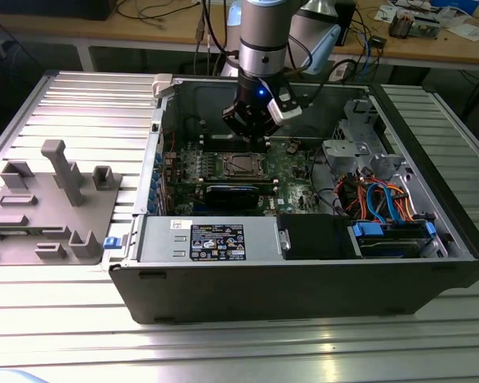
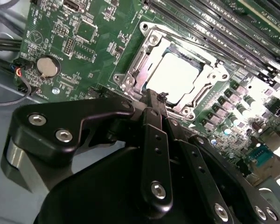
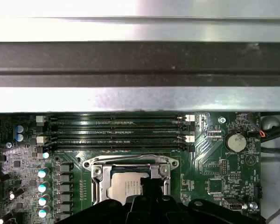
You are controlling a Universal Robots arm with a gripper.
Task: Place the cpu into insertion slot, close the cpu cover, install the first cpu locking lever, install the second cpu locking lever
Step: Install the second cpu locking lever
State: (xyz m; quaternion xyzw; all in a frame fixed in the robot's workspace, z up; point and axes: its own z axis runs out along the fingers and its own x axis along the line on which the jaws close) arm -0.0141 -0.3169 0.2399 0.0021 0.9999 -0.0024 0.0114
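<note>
The arm is reaching down into an open PC case (image 1: 303, 271) sitting on a ribbed metal worktop (image 1: 80, 104). The hand (image 1: 255, 137) is hanging just above the green motherboard (image 1: 291, 171), at the 12 o'clock edge of the insertion slot (image 1: 238, 165) in the exterior view.

In the second wrist view the hand (image 2: 157, 99) is looking narrow, fingers (image 2: 154, 140) pressed together w/ nothing visible between them, tips sitting right at the slot's metal rim (image 2: 130, 79). Can't tell if they're actually touching a lever or just the frame edge.

The cpu (image 2: 177, 77) is lying flat inside the slot, silvery top glaring under the light. The cpu cover (image 2: 210, 79) is lying down flat around it, square cut-out framing the chip. In the first wrist view the cpu (image 3: 123, 189) is showing again, w/ the cover (image 3: 130, 164) framing it and the hand (image 3: 147, 198) overlapping its near edge.

Long memory slots (image 3: 116, 133) are running just beside the socket, a round coin battery (image 3: 235, 141) sitting near their end. In the exterior view, a grey fixture tray (image 1: 52, 203) is lying at 9 o'clock of the case, well apart from it, and blue and orange cables (image 1: 379, 199) are bunching at 3 o'clock inside the case.
</note>
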